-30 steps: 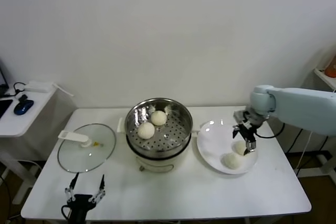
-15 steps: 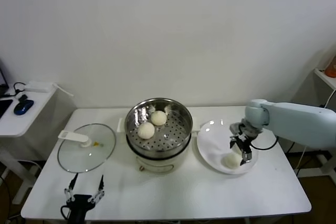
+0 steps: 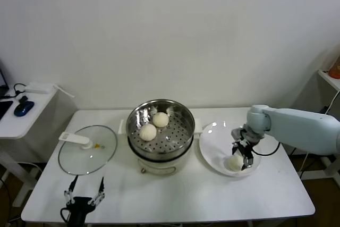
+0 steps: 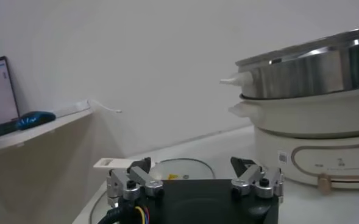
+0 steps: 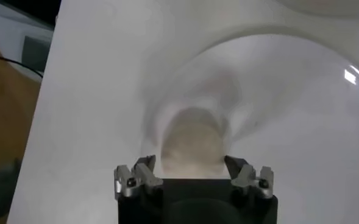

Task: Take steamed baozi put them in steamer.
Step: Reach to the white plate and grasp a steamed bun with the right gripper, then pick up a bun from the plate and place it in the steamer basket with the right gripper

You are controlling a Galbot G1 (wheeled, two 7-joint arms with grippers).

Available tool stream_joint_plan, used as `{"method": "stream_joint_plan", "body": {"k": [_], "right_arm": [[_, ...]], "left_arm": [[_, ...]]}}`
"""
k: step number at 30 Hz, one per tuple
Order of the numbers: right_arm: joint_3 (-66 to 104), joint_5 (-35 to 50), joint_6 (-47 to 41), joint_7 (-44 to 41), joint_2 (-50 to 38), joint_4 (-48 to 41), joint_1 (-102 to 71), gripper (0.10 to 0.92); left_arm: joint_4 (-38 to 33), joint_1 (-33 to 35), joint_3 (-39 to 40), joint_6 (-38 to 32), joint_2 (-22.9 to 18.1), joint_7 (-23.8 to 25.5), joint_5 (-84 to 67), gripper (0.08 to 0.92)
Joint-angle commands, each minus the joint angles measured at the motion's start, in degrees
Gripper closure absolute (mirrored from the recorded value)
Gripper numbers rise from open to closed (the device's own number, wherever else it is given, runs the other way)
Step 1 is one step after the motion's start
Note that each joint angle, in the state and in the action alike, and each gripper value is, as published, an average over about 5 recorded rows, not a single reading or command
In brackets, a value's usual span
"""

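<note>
The steamer (image 3: 161,147) stands mid-table with two baozi (image 3: 147,132) (image 3: 160,119) on its perforated tray. My right gripper (image 3: 239,158) is down on the white plate (image 3: 212,150), open, with its fingers either side of a third baozi (image 3: 234,162). In the right wrist view this baozi (image 5: 192,142) lies just ahead of the open right gripper (image 5: 190,165). The fourth baozi is hidden behind the gripper. My left gripper (image 3: 85,194) is parked open and empty at the table's front left edge; it also shows in the left wrist view (image 4: 193,180).
The glass lid (image 3: 87,150) with its white handle lies flat left of the steamer, just beyond the left gripper. The steamer's body (image 4: 313,122) fills one side of the left wrist view. A side shelf with a blue mouse (image 3: 23,108) stands at far left.
My right gripper has come down and slightly left over the plate, from above the two baozi to straddling the front one. The left arm has not moved.
</note>
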Motion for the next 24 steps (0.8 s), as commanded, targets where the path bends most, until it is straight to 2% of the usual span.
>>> {"method": "stream_joint_plan", "body": {"k": [1, 5, 14, 24], "right_arm": [[0.6, -0.3, 0.0, 0.0, -0.1, -0.1, -0.6, 0.321], [1.0, -0.4, 0.0, 0.0, -0.2, 0.0, -0.3, 0.356], [-0.2, -0.3, 1.1, -0.9, -0.4, 1.5, 3.1, 0.368], [-14.6, 7.8, 8.6, -3.0, 3.0, 8.2, 26.9, 0.383]], "left_arm": [[-0.1, 0.0, 0.0, 0.1, -0.1, 0.0, 0.1, 0.177], [-0.2, 0.1, 0.0, 0.0, -0.1, 0.0, 0.0, 0.177], [-0.4, 0.4, -0.2, -0.2, -0.2, -0.1, -0.1, 0.177], [-0.7, 0.3, -0.1, -0.4, -0.3, -0.2, 0.1, 0.177]]}}
